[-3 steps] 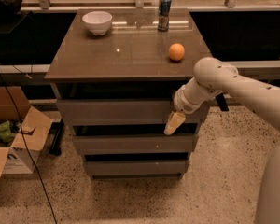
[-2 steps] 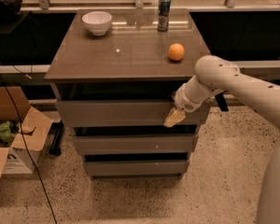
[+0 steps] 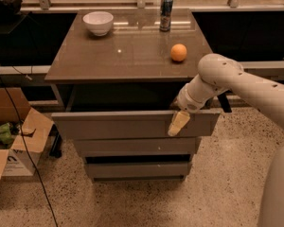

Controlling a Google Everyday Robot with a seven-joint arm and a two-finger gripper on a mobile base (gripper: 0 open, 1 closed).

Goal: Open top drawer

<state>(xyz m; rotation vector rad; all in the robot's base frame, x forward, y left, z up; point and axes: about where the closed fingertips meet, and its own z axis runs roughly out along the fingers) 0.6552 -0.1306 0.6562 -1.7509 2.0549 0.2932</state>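
The top drawer (image 3: 118, 124) is a wide grey-brown handleless front under the brown cabinet top (image 3: 128, 56). It stands pulled out, with a dark gap behind it. My gripper (image 3: 178, 123) is at the drawer front's right part, its pale fingers hooked over the top edge and hanging down the front. Two narrower fronts, the middle drawer (image 3: 132, 146) and the bottom drawer (image 3: 135, 169), sit closed below it.
On the cabinet top stand a white bowl (image 3: 98, 22), a dark can (image 3: 166, 7) and an orange (image 3: 179, 52). An open cardboard box (image 3: 12, 134) sits on the floor at the left, with a black cable (image 3: 26, 157) running past it.
The top drawer has slid further out toward the camera, and my gripper has stayed nearly in place.
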